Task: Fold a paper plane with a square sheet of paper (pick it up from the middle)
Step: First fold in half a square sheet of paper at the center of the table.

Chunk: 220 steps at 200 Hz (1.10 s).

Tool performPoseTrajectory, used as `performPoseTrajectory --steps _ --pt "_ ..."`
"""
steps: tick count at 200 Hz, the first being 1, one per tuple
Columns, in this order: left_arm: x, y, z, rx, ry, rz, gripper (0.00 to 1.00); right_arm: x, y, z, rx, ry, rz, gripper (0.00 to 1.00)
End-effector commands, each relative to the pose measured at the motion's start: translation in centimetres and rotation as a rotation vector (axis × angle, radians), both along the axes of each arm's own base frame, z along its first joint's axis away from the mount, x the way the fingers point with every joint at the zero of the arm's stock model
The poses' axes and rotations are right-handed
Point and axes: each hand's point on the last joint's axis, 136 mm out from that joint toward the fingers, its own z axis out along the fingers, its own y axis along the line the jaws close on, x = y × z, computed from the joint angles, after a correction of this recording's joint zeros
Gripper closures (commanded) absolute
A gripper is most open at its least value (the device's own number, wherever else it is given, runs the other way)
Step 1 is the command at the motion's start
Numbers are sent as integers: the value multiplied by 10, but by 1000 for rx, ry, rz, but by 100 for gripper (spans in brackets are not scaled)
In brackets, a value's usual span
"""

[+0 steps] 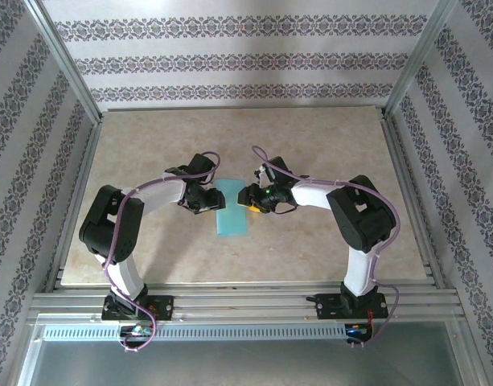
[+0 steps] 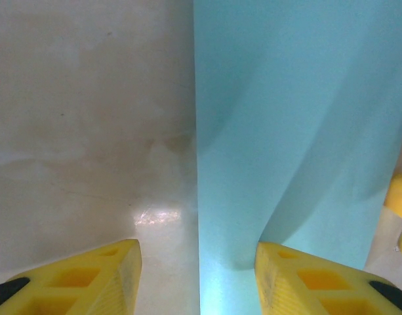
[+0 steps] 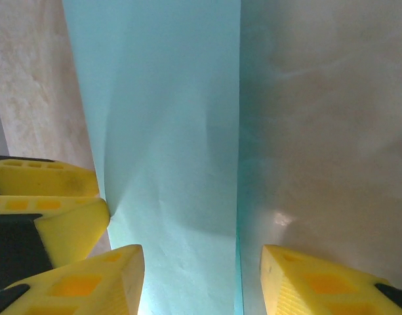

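Note:
The turquoise sheet of paper [image 1: 231, 211] lies flat on the table as a narrow rectangle between my two grippers. My left gripper [image 1: 207, 199] is at its left edge, open. In the left wrist view that gripper [image 2: 197, 279] straddles the paper's [image 2: 292, 131] left edge, and one yellow finger [image 2: 315, 279] rests on the sheet. My right gripper [image 1: 251, 198] is at the right edge, open. In the right wrist view it [image 3: 201, 282] straddles the paper's [image 3: 174, 131] doubled right edge. Nothing is pinched in either one.
The beige tabletop [image 1: 326, 145] is walled by an aluminium frame [image 1: 407, 145] and patterned panels. The two grippers sit close together: the left gripper's fingers [image 3: 50, 197] show in the right wrist view and the right gripper's fingertips [image 2: 401, 197] in the left wrist view.

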Motion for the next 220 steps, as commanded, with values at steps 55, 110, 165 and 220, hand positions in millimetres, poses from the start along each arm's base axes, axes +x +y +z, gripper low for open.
performPoseTrajectory --steps 55,110,165,220 --pt "2 12 12 18 -21 27 50 -2 25 20 130 -32 81 61" --pt "1 18 15 19 -26 47 50 3 21 31 128 -84 53 80" --pt "7 -3 40 -162 -71 103 40 1 23 18 108 -48 51 91" --pt "12 -13 23 -225 -2 186 38 -5 29 14 116 -16 68 88"
